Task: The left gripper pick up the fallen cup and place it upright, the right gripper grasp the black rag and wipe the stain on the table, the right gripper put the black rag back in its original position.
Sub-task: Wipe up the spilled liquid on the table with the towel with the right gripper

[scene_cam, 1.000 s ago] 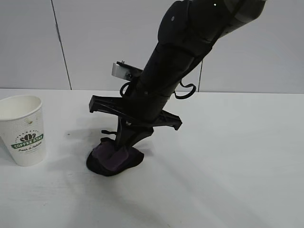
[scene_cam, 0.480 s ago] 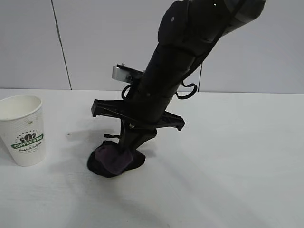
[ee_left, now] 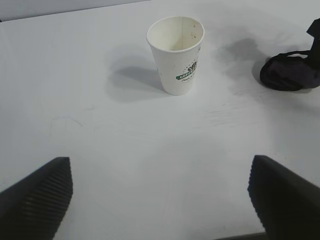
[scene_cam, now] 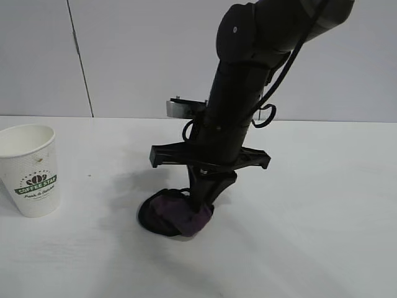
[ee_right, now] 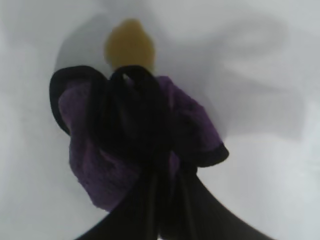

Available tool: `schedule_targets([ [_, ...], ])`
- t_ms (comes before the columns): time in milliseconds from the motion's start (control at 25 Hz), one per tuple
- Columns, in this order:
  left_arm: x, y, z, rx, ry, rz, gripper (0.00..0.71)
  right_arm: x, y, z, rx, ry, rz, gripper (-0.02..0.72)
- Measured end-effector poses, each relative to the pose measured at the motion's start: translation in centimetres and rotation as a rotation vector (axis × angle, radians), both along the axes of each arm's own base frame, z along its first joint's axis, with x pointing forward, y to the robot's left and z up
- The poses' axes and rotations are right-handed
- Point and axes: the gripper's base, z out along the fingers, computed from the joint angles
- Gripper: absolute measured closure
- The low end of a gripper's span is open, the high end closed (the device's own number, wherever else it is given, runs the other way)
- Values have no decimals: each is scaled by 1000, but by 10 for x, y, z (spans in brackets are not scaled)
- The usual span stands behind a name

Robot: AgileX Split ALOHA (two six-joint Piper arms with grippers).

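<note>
Bulky glossy black right arm [scene_cam: 239,118], looped black cable, grey bracket, tapered ribbed black fingers [ee_left: 37,197].

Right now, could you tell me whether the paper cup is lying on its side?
No, the cup stands upright on the table, open mouth facing up.

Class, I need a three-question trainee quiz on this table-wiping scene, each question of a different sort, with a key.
1. True or false: the cup lies on its side.
2. The right gripper is shut on: A) the cup B) the black rag C) nothing.
3. Fill in: in the right wrist view, the stain shows just past the rag's ____.

Key: 1 false, it stands upright on the table. 2 B. 3 edge.
</note>
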Motion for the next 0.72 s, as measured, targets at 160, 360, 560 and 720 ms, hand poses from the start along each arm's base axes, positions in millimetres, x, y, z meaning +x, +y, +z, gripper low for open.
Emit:
schedule_targets([
  [160,0,0,0,0,0,0,23,8,-19,0,-14,31,-47,663],
  [360,0,0,0,0,0,0,23,16,-31,3,-13,28,-76,663],
  [560,0,0,0,0,0,0,23,22,-18,13,88,3,-119,663],
  [720,0,0,0,0,0,0,23,13,11,16,152,-34,-91,663],
])
